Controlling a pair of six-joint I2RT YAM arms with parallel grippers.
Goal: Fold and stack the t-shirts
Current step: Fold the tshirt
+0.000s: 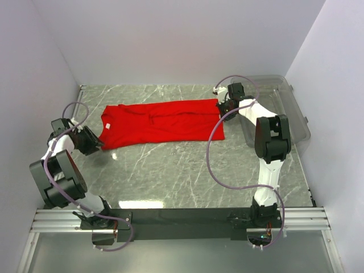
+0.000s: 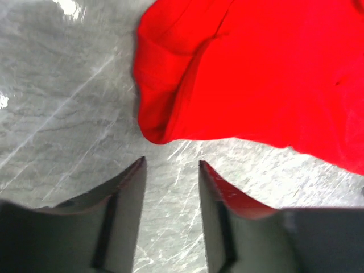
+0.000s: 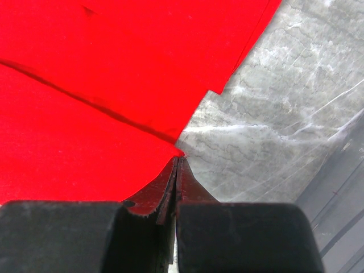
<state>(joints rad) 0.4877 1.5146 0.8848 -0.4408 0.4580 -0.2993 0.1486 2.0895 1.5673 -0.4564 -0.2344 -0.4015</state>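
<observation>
The red t-shirt point(image 1: 162, 122) lies flat across the far middle of the table, folded into a long band. My left gripper point(image 1: 94, 142) is open and empty at the shirt's left end. In the left wrist view its tips point(image 2: 170, 162) stand just short of a rounded fold of the shirt point(image 2: 256, 74), with bare table between them. My right gripper point(image 1: 223, 107) is at the shirt's far right corner. In the right wrist view it point(image 3: 179, 156) is shut, with the corner of the red cloth point(image 3: 85, 114) pinched at the tips.
A clear plastic bin point(image 1: 301, 122) stands at the right behind my right arm; its wall shows in the right wrist view point(image 3: 341, 193). White walls close the table on the left, back and right. The table point(image 1: 170, 170) is grey marble.
</observation>
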